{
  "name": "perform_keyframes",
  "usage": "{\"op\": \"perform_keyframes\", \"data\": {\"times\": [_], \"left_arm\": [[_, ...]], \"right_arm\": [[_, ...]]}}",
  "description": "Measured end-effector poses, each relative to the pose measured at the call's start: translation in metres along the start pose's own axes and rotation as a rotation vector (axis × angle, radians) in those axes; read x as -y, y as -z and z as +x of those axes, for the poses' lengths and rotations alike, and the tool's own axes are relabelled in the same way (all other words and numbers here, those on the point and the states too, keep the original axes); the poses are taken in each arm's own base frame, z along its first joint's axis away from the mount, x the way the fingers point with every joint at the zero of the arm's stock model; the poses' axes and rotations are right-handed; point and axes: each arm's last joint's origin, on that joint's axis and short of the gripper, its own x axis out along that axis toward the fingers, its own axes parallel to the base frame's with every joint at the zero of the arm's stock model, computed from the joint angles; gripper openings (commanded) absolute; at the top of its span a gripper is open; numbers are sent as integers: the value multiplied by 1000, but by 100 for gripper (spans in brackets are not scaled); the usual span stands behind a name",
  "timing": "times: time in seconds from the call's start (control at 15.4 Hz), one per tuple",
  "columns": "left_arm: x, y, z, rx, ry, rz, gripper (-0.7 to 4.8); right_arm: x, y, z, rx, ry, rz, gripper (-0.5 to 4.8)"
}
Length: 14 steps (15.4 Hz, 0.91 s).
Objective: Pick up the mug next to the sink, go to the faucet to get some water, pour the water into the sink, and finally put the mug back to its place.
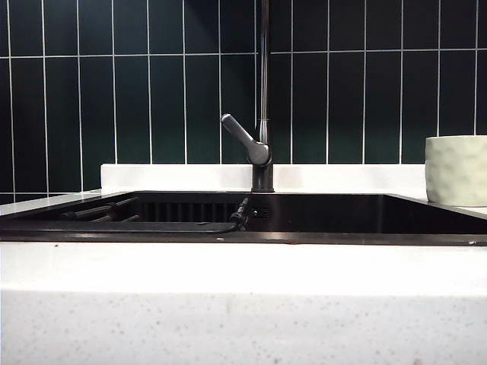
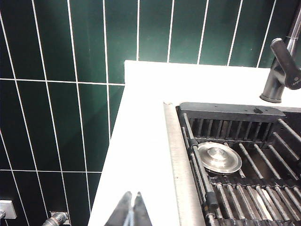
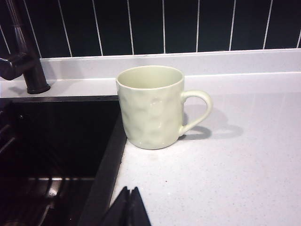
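The cream dimpled mug stands upright and empty on the white countertop beside the sink's rim, handle turned away from the basin; it also shows at the right edge of the exterior view as the mug. The black sink spans the middle, with the tall dark faucet and its grey lever behind it. My right gripper is shut and empty, hanging short of the mug above the counter. My left gripper is shut and empty over the counter beside the sink's other end. Neither gripper shows in the exterior view.
A black roll-up rack lies across the left part of the basin, with the metal drain cover beneath it. Dark green wall tiles back the counter. The counter's left edge drops off beside my left gripper.
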Motion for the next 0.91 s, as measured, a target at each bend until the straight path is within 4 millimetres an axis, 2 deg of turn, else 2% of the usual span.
{"op": "perform_keyframes", "data": {"times": [0.58,0.65,0.71,0.78,0.91], "left_arm": [[0,-1,0,1,1,0,-5],[1,-7,-1,13,14,0,-5],[2,-27,-5,70,53,1,-5],[4,-41,-8,123,72,3,-5],[4,-57,-8,140,78,4,-5]], "right_arm": [[0,-1,0,11,-3,40,-6],[0,-7,-1,26,-1,69,-6],[-1,-31,-6,106,-1,80,-6],[-2,-46,-10,152,12,84,-6],[-2,-65,-13,172,38,87,-6]]}}
